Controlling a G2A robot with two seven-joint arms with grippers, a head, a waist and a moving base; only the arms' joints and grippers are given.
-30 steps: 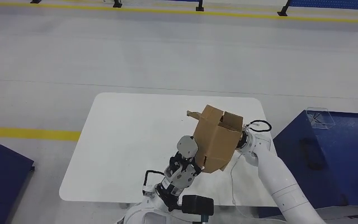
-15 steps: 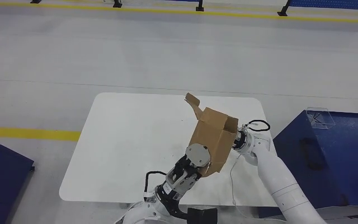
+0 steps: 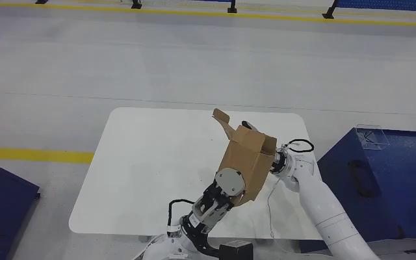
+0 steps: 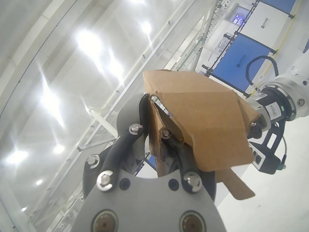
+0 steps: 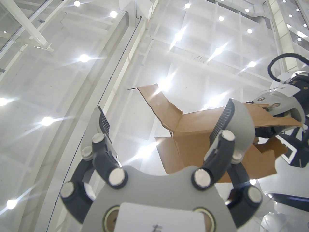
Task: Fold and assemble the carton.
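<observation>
The brown carton (image 3: 247, 162) is held in the air over the right part of the white table (image 3: 149, 162), tilted, with a loose flap (image 3: 221, 118) sticking up at its top. My left gripper (image 3: 232, 184) is at the carton's lower corner. In the left wrist view, this left gripper (image 4: 152, 112) is shut on a torn carton edge (image 4: 154, 131). My right gripper (image 5: 166, 108) stands open behind the carton (image 5: 193, 126), one finger (image 5: 231, 119) against a panel. A dark fingertip (image 3: 248, 125) pokes out above the carton's top edge.
A blue bin (image 3: 364, 188) stands right of the table with a clear plastic box (image 3: 372, 135) on its corner. Another blue object (image 3: 13, 195) sits at the left edge. The table's left half is bare white surface.
The carton has tipped more upright and shifted slightly left, and its top flap has swung up. My left gripper has moved right to the carton's lower corner.
</observation>
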